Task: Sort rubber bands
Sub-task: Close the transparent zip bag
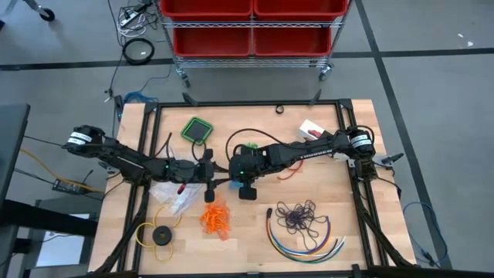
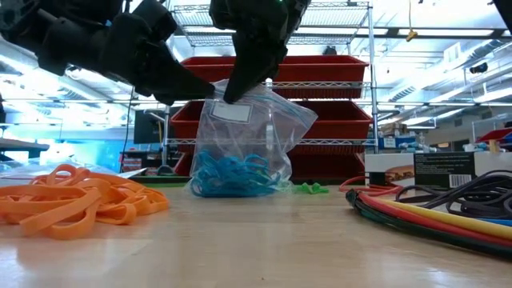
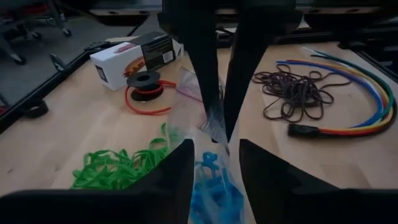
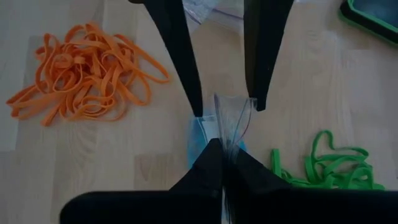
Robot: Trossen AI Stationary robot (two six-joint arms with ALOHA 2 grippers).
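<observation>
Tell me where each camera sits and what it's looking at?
High: above the table, looking straight down; both arms show.
Low: at tabletop height, facing the bag of blue rubber bands; arms hang above.
Left wrist: on left arm, past the left gripper toward the bag of blue rubber bands.
Right wrist: on right arm, over the right gripper, shut on the bag.
Both wrist views share the green rubber bands.
</observation>
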